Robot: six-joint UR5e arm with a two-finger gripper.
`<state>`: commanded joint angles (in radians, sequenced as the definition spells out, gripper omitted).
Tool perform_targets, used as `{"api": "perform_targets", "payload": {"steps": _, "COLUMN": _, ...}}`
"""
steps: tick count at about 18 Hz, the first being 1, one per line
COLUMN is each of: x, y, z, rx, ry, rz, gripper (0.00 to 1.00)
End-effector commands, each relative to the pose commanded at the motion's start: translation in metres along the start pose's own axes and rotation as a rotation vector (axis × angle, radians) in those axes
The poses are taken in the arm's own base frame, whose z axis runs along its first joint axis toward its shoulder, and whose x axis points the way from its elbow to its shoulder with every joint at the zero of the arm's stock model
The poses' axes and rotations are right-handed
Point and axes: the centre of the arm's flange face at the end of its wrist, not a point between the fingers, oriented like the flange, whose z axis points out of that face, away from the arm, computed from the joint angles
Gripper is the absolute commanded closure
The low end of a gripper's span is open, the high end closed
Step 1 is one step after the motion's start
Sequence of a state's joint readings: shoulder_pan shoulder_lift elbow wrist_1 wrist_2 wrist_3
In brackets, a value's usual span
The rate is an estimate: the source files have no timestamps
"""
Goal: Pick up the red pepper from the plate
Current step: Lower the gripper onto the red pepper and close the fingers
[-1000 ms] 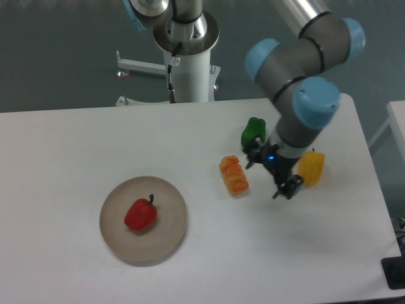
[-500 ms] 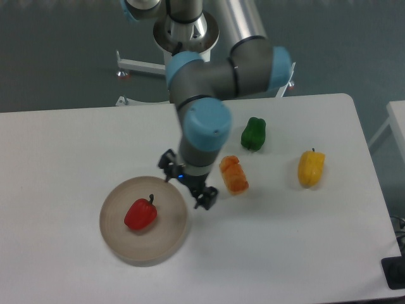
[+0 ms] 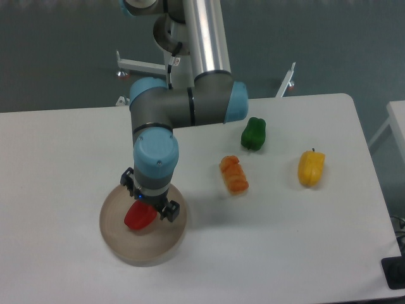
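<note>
A robot pincer [image 3: 149, 202], its spread unclear, hovers directly above the red pepper [image 3: 138, 217] at the plate's [image 3: 126, 248] centre; the pepper looks light, glossy and slippery, best gripped across its rounded body

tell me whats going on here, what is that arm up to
A robot arm is reaching down over the plate at the front left of the table, its gripper right above the red pepper that lies on it. The view does not show whether the fingers have closed on the pepper, and it looks not yet lifted. Off to the right, a croissant, a green pepper and a yellow pepper sit untouched on the table.
</note>
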<state>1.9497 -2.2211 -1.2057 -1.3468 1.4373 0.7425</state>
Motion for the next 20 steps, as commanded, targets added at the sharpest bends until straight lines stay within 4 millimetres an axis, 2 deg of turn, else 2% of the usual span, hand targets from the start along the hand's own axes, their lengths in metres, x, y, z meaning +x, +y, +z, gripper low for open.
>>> {"api": "perform_targets", "payload": {"steps": 6, "x": 0.012, "y": -0.010, "z": 0.029, "rx": -0.065, "ry": -0.013, "rz": -0.006, "gripper": 0.00}}
{"api": "perform_targets", "payload": {"steps": 10, "x": 0.014, "y": -0.013, "z": 0.039, "rx": -0.073, "ry": -0.007, "rz": -0.041, "gripper": 0.00}}
{"api": "perform_targets", "payload": {"steps": 15, "x": 0.013, "y": -0.014, "z": 0.041, "rx": -0.075, "ry": -0.007, "rz": -0.036, "gripper": 0.01}}
{"api": "perform_targets", "payload": {"steps": 18, "x": 0.014, "y": -0.013, "z": 0.039, "rx": -0.073, "ry": -0.006, "rz": -0.039, "gripper": 0.80}}
{"api": "perform_targets", "payload": {"steps": 19, "x": 0.014, "y": -0.013, "z": 0.036, "rx": -0.070, "ry": -0.009, "rz": -0.037, "gripper": 0.95}}
{"api": "perform_targets", "payload": {"steps": 20, "x": 0.016, "y": -0.013, "z": 0.028, "rx": -0.061, "ry": -0.015, "rz": -0.028, "gripper": 0.99}}
